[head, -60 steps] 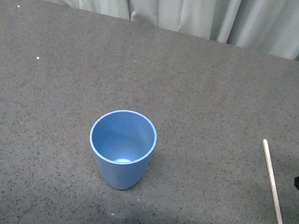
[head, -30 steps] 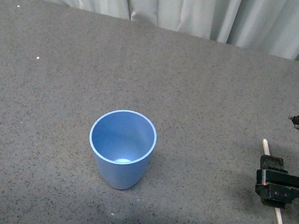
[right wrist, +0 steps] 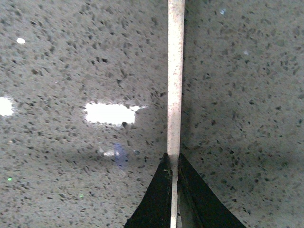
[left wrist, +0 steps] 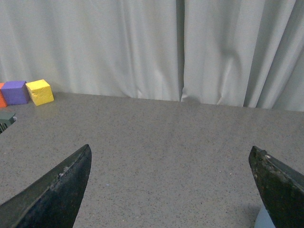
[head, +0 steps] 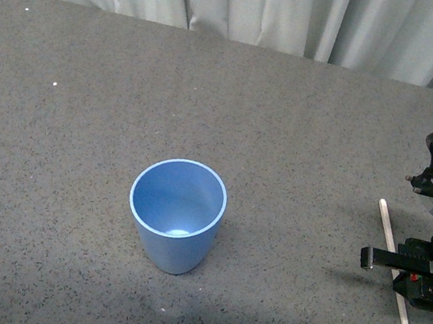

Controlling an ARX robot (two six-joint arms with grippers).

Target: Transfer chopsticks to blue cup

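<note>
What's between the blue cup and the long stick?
The front view shows only bare grey table from the blue cup to the right pincer at the chopstick.

My grey speckled table (head: 77, 147).
The blue cup (head: 176, 215) stands upright at centre; chopsticks (head: 388, 232) (one pale stick) lie flat at four o'clock, well apart from it.

- I am working in what is looking like a robotics test lab, set up as a staged bench rather than a lived-in room.
- A broad grey speckled tabletop (head: 77, 147) is stretching across my whole front view, lying flat like a work surface.
- Pale pleated curtains (head: 259, 7) are hanging right behind the table's far edge, serving as a plain backdrop.
- A yellow cube (left wrist: 39, 92), a purple cube (left wrist: 15, 91) and an orange block (left wrist: 1, 95) are sitting side by side against the curtain, looking like practice props.
</note>
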